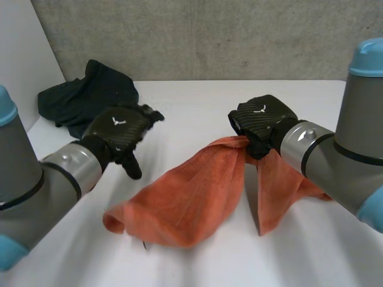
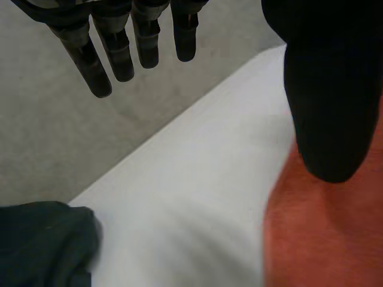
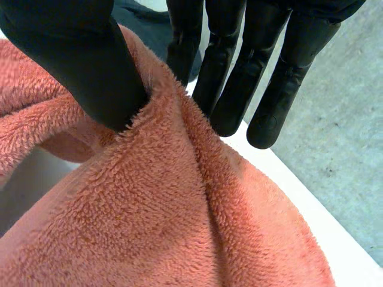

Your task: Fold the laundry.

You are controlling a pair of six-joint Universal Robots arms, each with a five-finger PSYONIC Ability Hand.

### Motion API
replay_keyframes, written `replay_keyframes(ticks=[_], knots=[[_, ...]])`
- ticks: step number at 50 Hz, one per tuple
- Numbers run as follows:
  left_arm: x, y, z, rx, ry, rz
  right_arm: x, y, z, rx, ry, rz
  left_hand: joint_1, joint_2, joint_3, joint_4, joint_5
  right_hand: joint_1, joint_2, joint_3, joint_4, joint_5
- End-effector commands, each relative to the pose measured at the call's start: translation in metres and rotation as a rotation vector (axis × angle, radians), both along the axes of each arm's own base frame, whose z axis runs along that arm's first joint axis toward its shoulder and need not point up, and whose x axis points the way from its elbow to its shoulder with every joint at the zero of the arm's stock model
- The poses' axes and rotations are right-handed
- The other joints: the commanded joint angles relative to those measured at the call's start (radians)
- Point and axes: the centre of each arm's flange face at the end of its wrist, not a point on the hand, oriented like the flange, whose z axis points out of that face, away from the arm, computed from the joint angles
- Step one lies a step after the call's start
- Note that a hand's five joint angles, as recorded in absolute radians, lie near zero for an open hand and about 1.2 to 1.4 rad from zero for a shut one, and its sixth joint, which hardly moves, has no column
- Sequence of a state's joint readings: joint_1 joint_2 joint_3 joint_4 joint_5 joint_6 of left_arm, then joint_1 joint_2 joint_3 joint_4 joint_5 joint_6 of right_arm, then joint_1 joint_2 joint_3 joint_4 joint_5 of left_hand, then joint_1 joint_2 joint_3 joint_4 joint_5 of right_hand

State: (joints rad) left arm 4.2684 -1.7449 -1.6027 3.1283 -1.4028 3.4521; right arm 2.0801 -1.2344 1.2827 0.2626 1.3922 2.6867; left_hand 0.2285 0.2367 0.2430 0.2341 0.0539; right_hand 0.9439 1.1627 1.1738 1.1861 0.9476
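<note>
Hanging from the right robot hand (image 1: 263,119), an orange towel (image 1: 191,200) rises to a gathered peak and drapes down on both sides, its lower ends resting on the counter (image 1: 197,101). The right wrist view shows the thumb (image 3: 78,60) pressing a bunched ridge of fluffy cloth against the straight fingers (image 3: 227,89), so this robot hand is pinching the towel somewhere in its middle, not at a corner.

That grip looks like the main risk. Held by a bunch, the towel would probably fall in a crumpled heap instead of lying flat, and a fold made from here could come out crooked. The pinch also looks shallow, so the thick pile might slip free if the arm lifts or swings quickly.

The left robot hand (image 1: 116,128) hovers over the counter just beside the towel's lower left part, its fingers (image 2: 114,48) straight and spread, holding nothing. Reaching in blindly, it could catch two layers at once or drag the cloth sideways.

The counter is white, smooth and flat. Behind it stands a grey concrete wall (image 1: 209,36), with a white panel (image 1: 24,60) at the left side. A dark garment (image 1: 90,95) lies crumpled at the counter's far left corner, well apart from the towel, likely waiting its turn.
</note>
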Motion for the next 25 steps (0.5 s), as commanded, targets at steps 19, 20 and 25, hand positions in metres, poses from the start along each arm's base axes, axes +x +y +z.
replay_keyframes(ticks=[19, 20, 25], knots=[[-0.012, -0.027, -0.072, 0.388, 0.039, -0.166, -0.007, 0.032, 0.040, -0.113, -0.082, 0.111, 0.061, 0.053, 0.047, 0.056, 0.061, 0.452, 0.234, 0.222, 0.210, 0.274], [-0.012, -0.027, -0.074, 0.394, 0.037, -0.164, -0.007, 0.032, 0.040, -0.111, -0.082, 0.114, 0.082, 0.074, 0.067, 0.076, 0.082, 0.452, 0.234, 0.222, 0.210, 0.274], [-0.012, -0.033, -0.084, 0.414, 0.024, -0.147, -0.009, 0.035, 0.047, -0.133, -0.090, 0.106, 0.228, 0.220, 0.214, 0.223, 0.229, 0.452, 0.234, 0.222, 0.210, 0.274]])
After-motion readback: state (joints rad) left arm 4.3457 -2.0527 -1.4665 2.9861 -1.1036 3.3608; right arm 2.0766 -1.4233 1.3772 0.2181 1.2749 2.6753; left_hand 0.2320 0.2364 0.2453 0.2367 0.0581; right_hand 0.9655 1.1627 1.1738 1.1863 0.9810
